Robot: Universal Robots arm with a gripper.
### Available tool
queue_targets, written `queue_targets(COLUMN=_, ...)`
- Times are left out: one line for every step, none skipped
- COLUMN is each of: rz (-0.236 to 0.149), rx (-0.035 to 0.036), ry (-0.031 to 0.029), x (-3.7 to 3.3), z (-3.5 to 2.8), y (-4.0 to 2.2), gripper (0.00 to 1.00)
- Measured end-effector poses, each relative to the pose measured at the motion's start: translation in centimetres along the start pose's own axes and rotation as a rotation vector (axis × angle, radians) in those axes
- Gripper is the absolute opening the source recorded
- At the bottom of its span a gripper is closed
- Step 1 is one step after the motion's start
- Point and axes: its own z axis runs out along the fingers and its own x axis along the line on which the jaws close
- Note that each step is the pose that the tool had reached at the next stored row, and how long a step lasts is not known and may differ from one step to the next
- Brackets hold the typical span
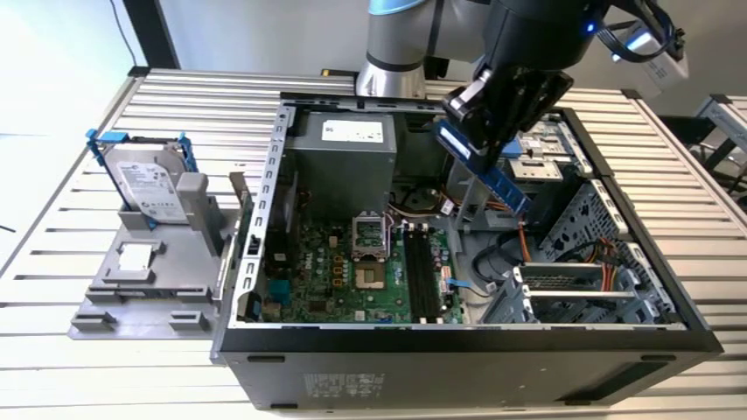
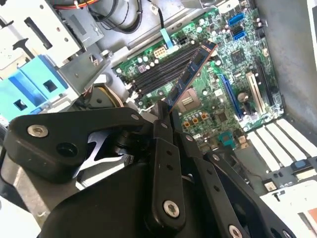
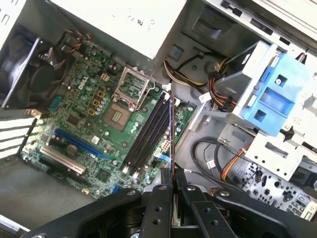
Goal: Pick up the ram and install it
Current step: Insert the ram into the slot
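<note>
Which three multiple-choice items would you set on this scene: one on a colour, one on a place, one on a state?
1. What colour is the motherboard?
A) red
B) green
C) white

2. Where is the hard drive?
A) on the grey holder, at the exterior view's left of the computer case
B) inside the case
C) on the motherboard

3. How is the ram?
A) lying on the holder
B) lying on the hard drive
C) gripped by the claw over the open case

Key: 1 B, the board shows green; 2 A, it stands in its blue frame outside the case; 3 C, the claw is shut on it.
</note>
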Motion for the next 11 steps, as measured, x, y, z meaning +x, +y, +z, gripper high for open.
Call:
queue_targets(rz=0.014, rx=0.0001, ry=-0.0003, x=0.0, z=-0.01, y=0.0, gripper=0.0)
queue_targets(rz=0.028, rx=0.0003, ry=-0.0006, x=0.0, z=-0.02, y=0.0, gripper=0.0)
queue_targets(rz=0.043, rx=0.0005, ry=-0.001, x=0.0, z=-0.03, y=0.0, gripper=0.0)
queue_targets(rz=0.058, rx=0.0008, ry=-0.0013, x=0.0, z=-0.04, y=0.0, gripper=0.0)
queue_targets(rz=0.073, rx=0.0009, ry=-0.0016, x=0.0, z=-0.06, y=0.0, gripper=0.0)
queue_targets(rz=0.089, rx=0.0011, ry=-0.0019, x=0.0, z=-0.07, y=0.0, gripper=0.0)
queue_targets(rz=0.103, rx=0.0013, ry=-0.0023, x=0.0, z=-0.08, y=0.0, gripper=0.0)
queue_targets(rz=0.118, rx=0.0015, ry=-0.0026, x=0.0, z=-0.09, y=0.0, gripper=0.0)
queue_targets(rz=0.132, rx=0.0016, ry=-0.0029, x=0.0, z=-0.1, y=0.0, gripper=0.0)
queue_targets(rz=0.145, rx=0.0019, ry=-0.0031, x=0.0, z=-0.11, y=0.0, gripper=0.0)
queue_targets(rz=0.156, rx=0.002, ry=-0.0034, x=0.0, z=-0.12, y=0.0, gripper=0.0)
